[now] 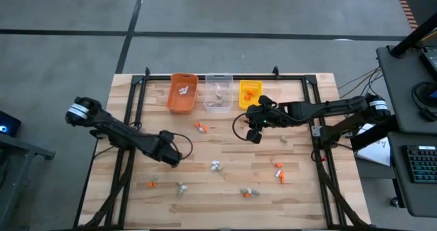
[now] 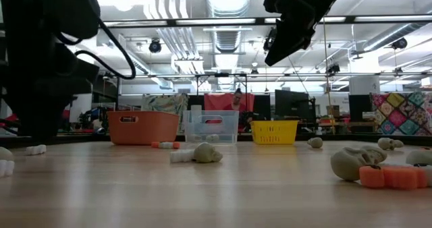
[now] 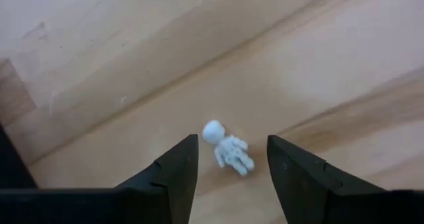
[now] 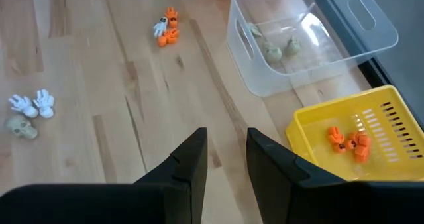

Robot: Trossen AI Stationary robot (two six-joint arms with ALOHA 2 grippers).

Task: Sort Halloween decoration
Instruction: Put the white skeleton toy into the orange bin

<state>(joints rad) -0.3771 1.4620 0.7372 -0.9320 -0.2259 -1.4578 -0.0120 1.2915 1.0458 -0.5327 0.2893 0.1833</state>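
Tabletop (image 1: 225, 204) pale wood planks, trinkets scattered; left tool (image 3: 228, 168) spread over white skeleton (image 3: 228, 150); right tool (image 4: 225, 159) parted, empty.

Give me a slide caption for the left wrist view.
Left gripper, fingers apart, poised over a tiny white skeleton figure on the wooden table.

Lab or workshop: exposed ceiling ducts (image 2: 182, 36), monitors (image 2: 290, 103), keyboard (image 1: 422, 164) beside robot table (image 1: 225, 190)

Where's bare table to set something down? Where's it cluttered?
Free: the wooden table's left side, between the left gripper and the orange bin. Also the near right corner. Crowded: trinkets along the near edge, and the bin row.
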